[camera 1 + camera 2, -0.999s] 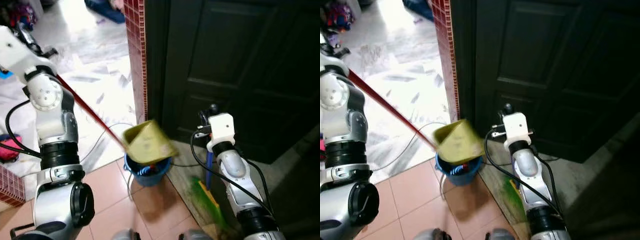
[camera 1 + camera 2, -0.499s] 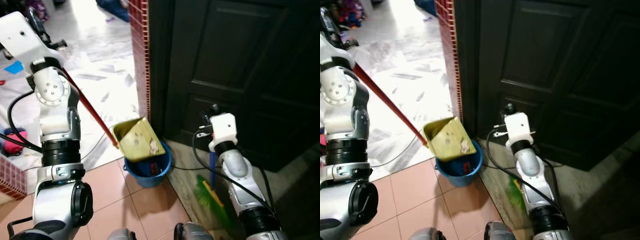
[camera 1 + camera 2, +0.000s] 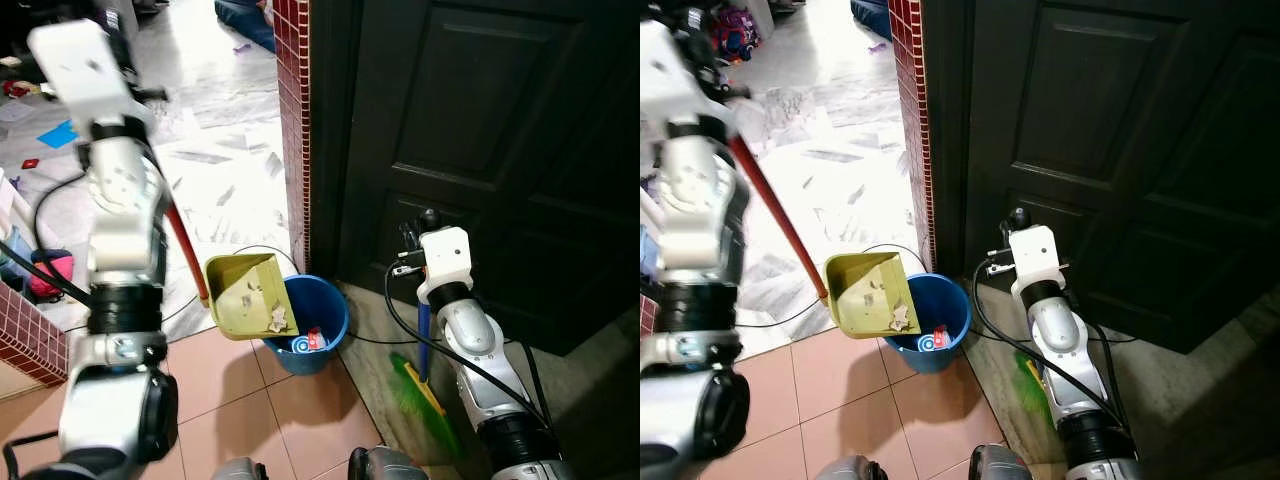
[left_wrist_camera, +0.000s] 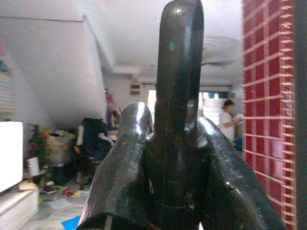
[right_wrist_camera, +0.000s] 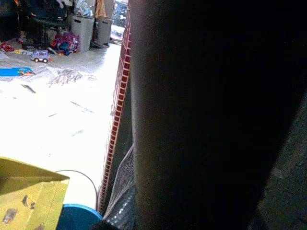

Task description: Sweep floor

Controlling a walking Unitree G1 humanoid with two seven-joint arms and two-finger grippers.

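While my left arm is lifted high on the left, my left gripper (image 4: pixel 175 143) is clenched around the dark top end of the dustpan handle (image 4: pixel 176 62). The long red stick (image 3: pixel 772 215) runs down and to the right from my arm. At its low end is the yellow-green dustpan (image 3: pixel 868 293). The pan is tipped over the left edge of the blue bucket (image 3: pixel 950 305), and small scraps of rubbish (image 3: pixel 900 318) lie inside the pan. A red and white thing (image 3: pixel 933 341) sits in the bottom of the bucket. The bucket stands on the pink tile floor (image 3: pixel 830 400), just beside the red brick pillar (image 3: pixel 912 110). A thin grey cable (image 3: pixel 870 250) curls on the pale marble floor (image 3: pixel 830 170) behind it.

Past the pillar is the big dark door (image 3: pixel 480 150). My right arm (image 3: pixel 465 330) is low on the right, near the door. It is at the blue broom handle (image 3: pixel 422 335), which leans down to the green broom head (image 3: pixel 420 400) on the grey floor near the door. I cannot tell if my right gripper is clenched or loose, because its camera is too dark there.

Far off in the room, a person (image 4: pixel 229 122) in a white top stands by the bright doorway.
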